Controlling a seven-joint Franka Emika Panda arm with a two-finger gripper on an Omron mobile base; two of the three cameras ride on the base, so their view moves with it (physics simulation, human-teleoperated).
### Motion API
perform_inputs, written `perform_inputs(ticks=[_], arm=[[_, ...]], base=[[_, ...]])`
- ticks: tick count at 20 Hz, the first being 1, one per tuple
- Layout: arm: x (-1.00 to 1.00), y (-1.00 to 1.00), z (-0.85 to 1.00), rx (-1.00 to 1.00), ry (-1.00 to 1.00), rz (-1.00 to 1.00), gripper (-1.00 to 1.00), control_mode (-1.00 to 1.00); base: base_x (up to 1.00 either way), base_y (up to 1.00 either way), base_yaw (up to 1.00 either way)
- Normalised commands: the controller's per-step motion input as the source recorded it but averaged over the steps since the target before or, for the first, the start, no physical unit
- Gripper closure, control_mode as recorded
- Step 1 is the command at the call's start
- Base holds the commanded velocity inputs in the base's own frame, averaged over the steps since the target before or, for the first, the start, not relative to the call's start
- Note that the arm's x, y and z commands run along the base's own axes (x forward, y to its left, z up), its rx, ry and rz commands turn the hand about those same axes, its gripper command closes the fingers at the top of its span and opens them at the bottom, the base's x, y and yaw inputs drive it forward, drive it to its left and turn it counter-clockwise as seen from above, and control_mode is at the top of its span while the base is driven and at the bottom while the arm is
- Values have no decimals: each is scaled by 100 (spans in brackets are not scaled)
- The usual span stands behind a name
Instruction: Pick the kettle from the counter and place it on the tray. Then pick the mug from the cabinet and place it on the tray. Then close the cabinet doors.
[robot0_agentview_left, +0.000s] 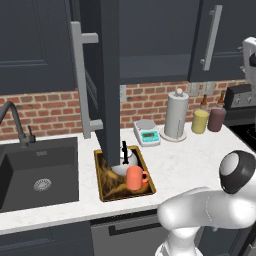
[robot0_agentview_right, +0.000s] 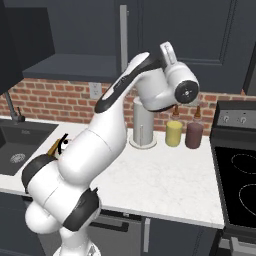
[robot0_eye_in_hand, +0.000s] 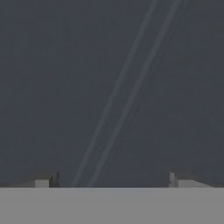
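Behind the open cabinet door (robot0_agentview_left: 107, 75), the kettle (robot0_agentview_left: 126, 161) is half hidden; tool (robot0_eye_in_hand: 113, 179) fingers apart.

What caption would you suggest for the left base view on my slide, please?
Kettle and mug sit on the tray; one cabinet door hangs open.

The counter (robot0_agentview_left: 200, 160) looks like polished white stone with faint speckles. Behind it the backsplash (robot0_agentview_left: 45, 112) is rough red brick with pale mortar. The cabinet doors (robot0_agentview_left: 107, 75) above the counter are matt navy with smooth grey metal-looking bar handles. On the counter, the tray (robot0_agentview_left: 106, 187) has a glossy swirled surface, the kettle (robot0_agentview_left: 127, 161) shiny silver-white metal, the mug (robot0_agentview_left: 135, 177) smooth coral ceramic.
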Motion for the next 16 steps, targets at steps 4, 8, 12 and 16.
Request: perform_inputs(ticks=[4, 8, 12, 16], arm=[[67, 37, -14, 3, 0, -7, -100, -100], [60, 25, -23, 7, 0, -2, -100, -100], [46, 17, -21, 9, 0, 0, -100, -100], [18, 19, -6, 6, -2, 0, -100, -100]], base=[[0, 0, 0], [0, 0, 0], [0, 0, 0], [0, 0, 0]])
